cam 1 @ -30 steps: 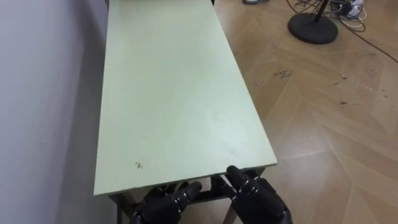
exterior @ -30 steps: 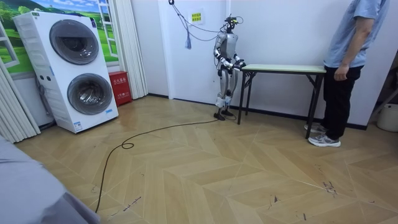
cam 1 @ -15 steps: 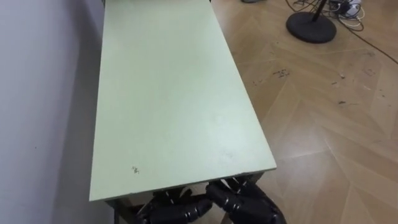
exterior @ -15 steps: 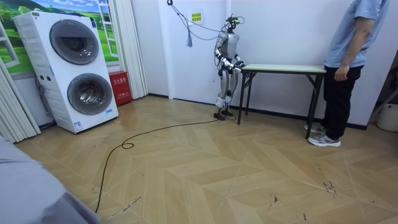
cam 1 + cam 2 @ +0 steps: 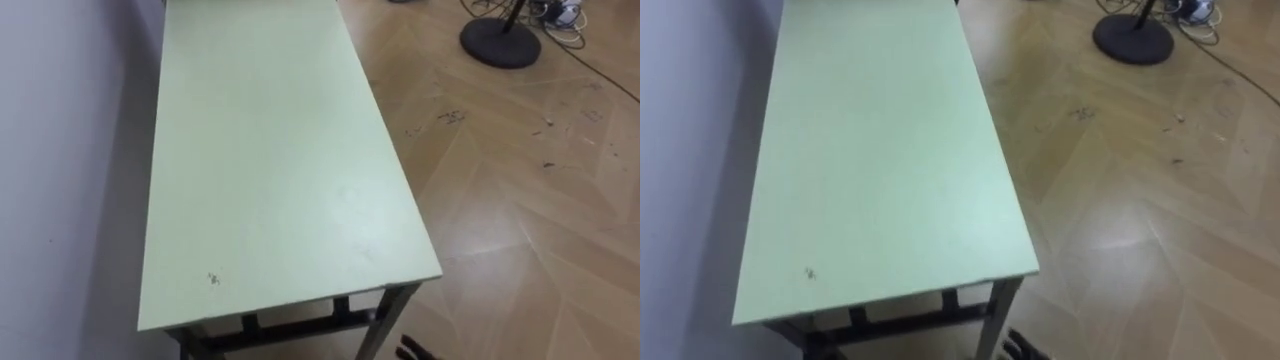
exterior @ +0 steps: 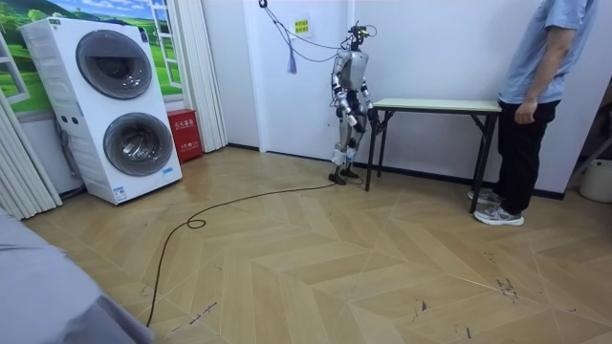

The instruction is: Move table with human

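Note:
A long table (image 5: 260, 150) with a pale green top and a dark metal frame stretches away from me, its near short edge low in my view. I stand at that end, the room view's left end of the table (image 6: 435, 105). Dark fingertips of my right hand (image 5: 415, 350) poke in at the bottom, below and in front of the near right leg, apart from the top. A person (image 6: 535, 86) stands at the far end with a hand (image 6: 523, 113) hanging beside the table's edge, not holding it.
A white wall (image 5: 60, 150) runs close along the table's left side. Wooden floor (image 5: 520, 200) lies open to the right. A round black stand base (image 5: 502, 42) with cables sits far right. Stacked washing machines (image 6: 115, 105) stand at the room view's left.
Both hands, which were at and under the table's near edge, have dropped down and back, almost out of the eye view. In the room view my arms come down from the table's end. The table stays put.

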